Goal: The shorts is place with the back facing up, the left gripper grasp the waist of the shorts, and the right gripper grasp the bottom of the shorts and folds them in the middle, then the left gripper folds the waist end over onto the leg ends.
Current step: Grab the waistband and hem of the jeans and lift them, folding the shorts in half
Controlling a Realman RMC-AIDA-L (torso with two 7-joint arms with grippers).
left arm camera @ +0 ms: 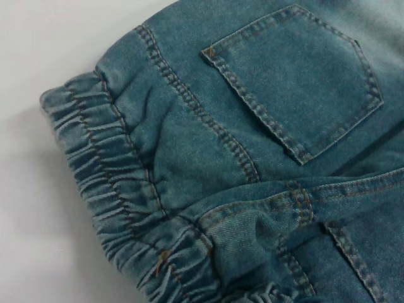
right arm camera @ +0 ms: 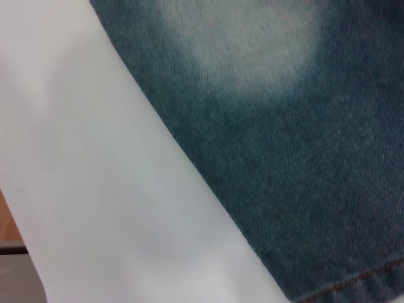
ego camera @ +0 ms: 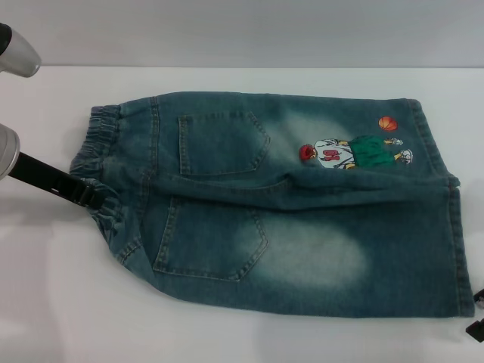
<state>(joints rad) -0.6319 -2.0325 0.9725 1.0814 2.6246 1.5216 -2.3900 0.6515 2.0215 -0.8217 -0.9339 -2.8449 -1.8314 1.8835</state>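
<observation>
The shorts [ego camera: 287, 204] lie back up on the white bench [ego camera: 227, 333], spread flat and unfolded, both patch pockets showing; the left claw [ego camera: 89, 195] reaches in at the waist [ego camera: 102, 162], its tip against the gathered elastic, though whether it is pinching the band I cannot tell; the leg ends [ego camera: 446, 189] lie at the side far from it, where the right claw [ego camera: 478, 314] sits just beside the near hem corner, barely visible, its state unclear.
</observation>
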